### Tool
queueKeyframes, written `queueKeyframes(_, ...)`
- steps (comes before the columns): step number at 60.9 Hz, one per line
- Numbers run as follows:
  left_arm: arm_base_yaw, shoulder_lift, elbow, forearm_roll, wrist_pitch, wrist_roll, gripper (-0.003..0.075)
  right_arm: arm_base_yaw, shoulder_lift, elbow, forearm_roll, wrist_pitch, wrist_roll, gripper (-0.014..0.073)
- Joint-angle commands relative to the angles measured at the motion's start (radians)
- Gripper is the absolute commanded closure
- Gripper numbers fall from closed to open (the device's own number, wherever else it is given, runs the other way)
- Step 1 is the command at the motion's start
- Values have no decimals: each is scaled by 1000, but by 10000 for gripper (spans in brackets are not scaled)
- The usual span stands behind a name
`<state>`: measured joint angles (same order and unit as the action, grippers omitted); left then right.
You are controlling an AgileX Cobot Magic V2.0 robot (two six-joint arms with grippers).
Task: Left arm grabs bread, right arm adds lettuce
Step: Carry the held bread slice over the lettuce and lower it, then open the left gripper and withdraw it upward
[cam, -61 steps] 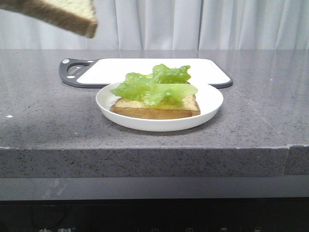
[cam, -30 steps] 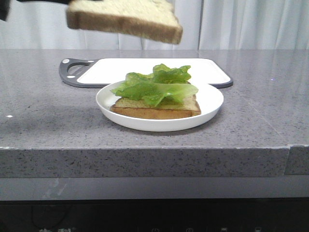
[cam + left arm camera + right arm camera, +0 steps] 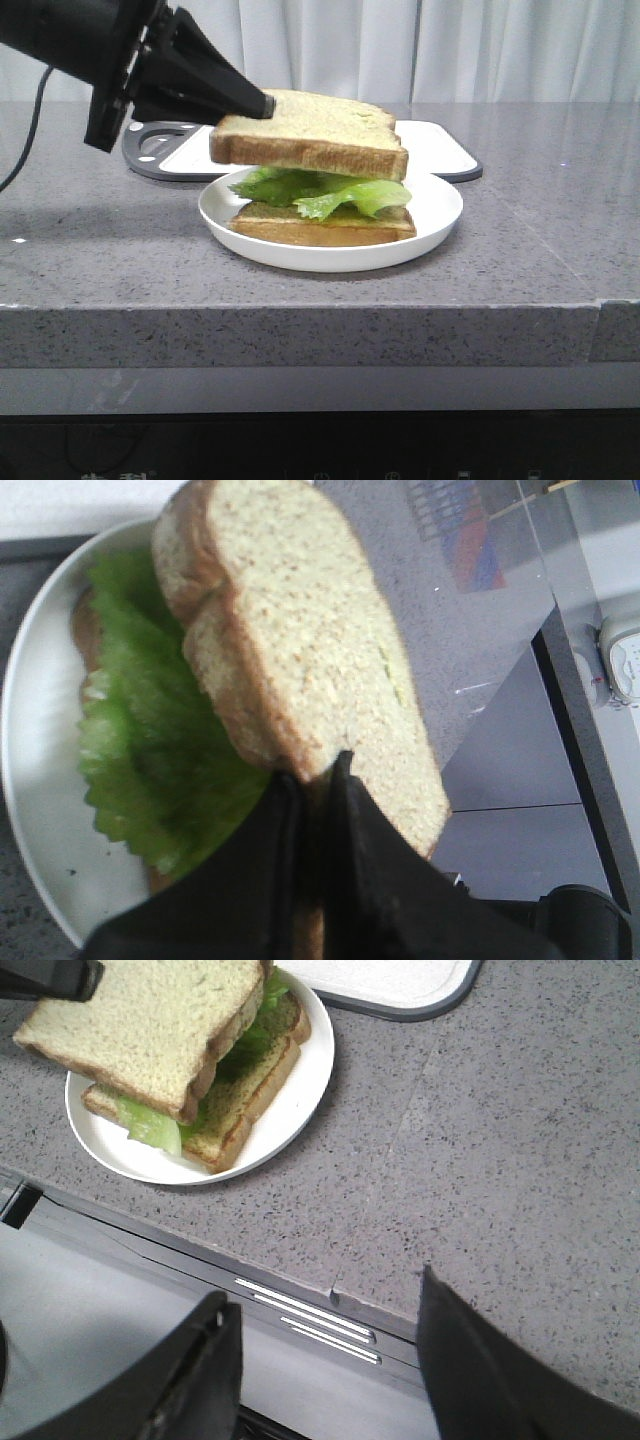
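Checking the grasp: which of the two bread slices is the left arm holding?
The upper slice, pinched at its edge by the left gripper above the lettuce; the lower slice lies on the plate.

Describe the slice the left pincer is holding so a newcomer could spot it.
Find the white plate on the grey counter, in front of the cutting board. Above its lettuce hangs a thick pale slice, pinched at one edge by the left pincer. The other slice lies flat under the lettuce.
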<state>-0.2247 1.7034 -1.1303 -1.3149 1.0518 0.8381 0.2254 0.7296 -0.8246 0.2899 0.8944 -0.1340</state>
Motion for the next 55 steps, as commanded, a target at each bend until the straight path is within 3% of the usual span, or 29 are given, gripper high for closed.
queueKeyframes(1, -7, -22, -33, -75, 61, 5, 741, -5, -4, -25, 9, -64, -3, 179)
queueKeyframes(12, -7, -7, -33, -69, 59, 5, 701, -5, -4, -25, 9, -64, -3, 179)
queueKeyframes(25, -7, -7, -36, -69, 60, 5, 352, -5, -4, -25, 9, -62, -3, 179)
queueKeyframes(28, -7, -7, -42, -54, 74, 5, 309, -5, -4, -25, 9, -62, -3, 179)
queueKeyframes(39, -3, -34, -102, 57, 109, -59, 303, -5, -4, -25, 9, -54, -3, 179)
queueKeyframes(55, -4, -176, -197, 482, 80, -317, 303, -5, -4, -25, 9, -32, -3, 179)
